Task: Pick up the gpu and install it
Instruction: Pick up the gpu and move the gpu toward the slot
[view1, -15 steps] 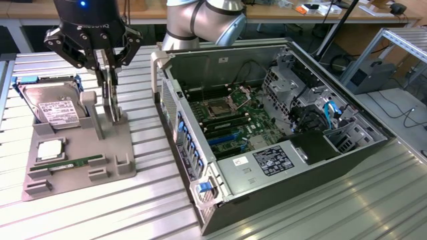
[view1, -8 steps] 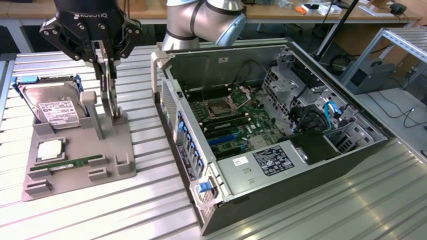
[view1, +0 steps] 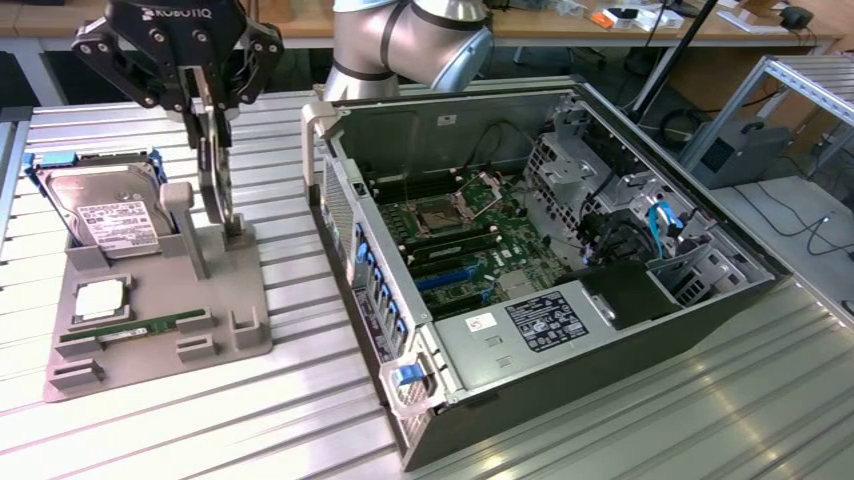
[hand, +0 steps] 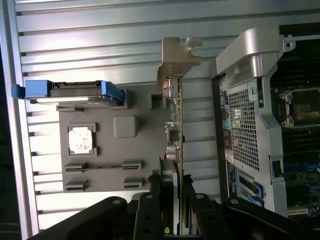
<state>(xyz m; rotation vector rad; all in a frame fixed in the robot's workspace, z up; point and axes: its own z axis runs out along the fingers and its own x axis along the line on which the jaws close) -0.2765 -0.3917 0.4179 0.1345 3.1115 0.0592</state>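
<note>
1 gripper (view1: 210, 120) clamps the upright gpu (view1: 222, 190) above the grey tray (view1: 230, 295) (hard drive (view1: 107, 215), memory stick (view1: 134, 328) in it)

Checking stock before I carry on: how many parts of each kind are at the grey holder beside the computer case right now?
Hard drive: 1
Processor chip: 1
Memory stick: 1
gpu, standing upright: 0
Total: 3
</note>
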